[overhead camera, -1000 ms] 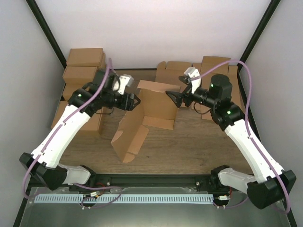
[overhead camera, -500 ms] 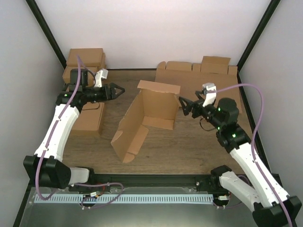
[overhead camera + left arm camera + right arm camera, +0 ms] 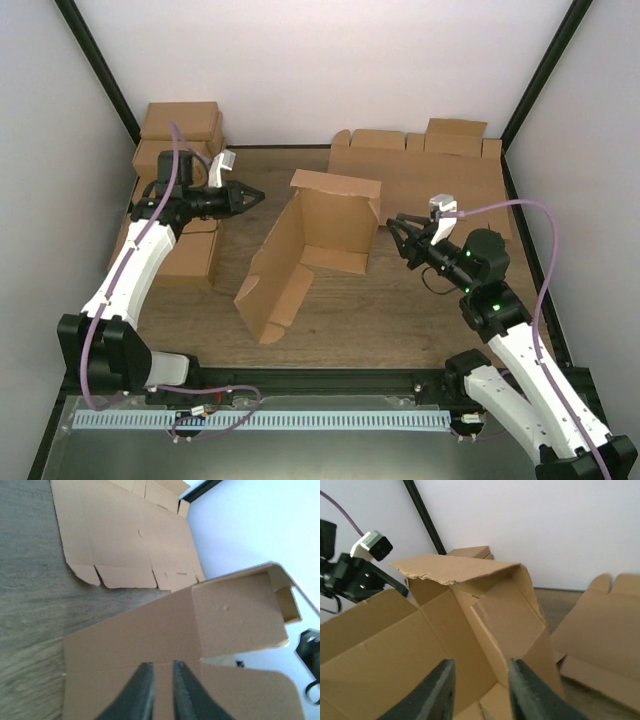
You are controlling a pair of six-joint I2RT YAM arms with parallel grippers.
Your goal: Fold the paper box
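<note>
My left fingers (image 3: 141, 692) are drawn almost together on nothing. My right fingers (image 3: 437, 690) stand apart, also empty. The box (image 3: 325, 225) sits between them, touching neither. Its long side panel faces my left fingers, and its open inside faces my right, with the lipped wall ahead and above them. I judge the next fold is at the lipped wall's top flap and small side flaps. To do it well, I should spread my left fingers and press with the flat of one finger near the crease, not a tip. My right fingers should steady the lipped wall so the box neither slides nor buckles.
</note>
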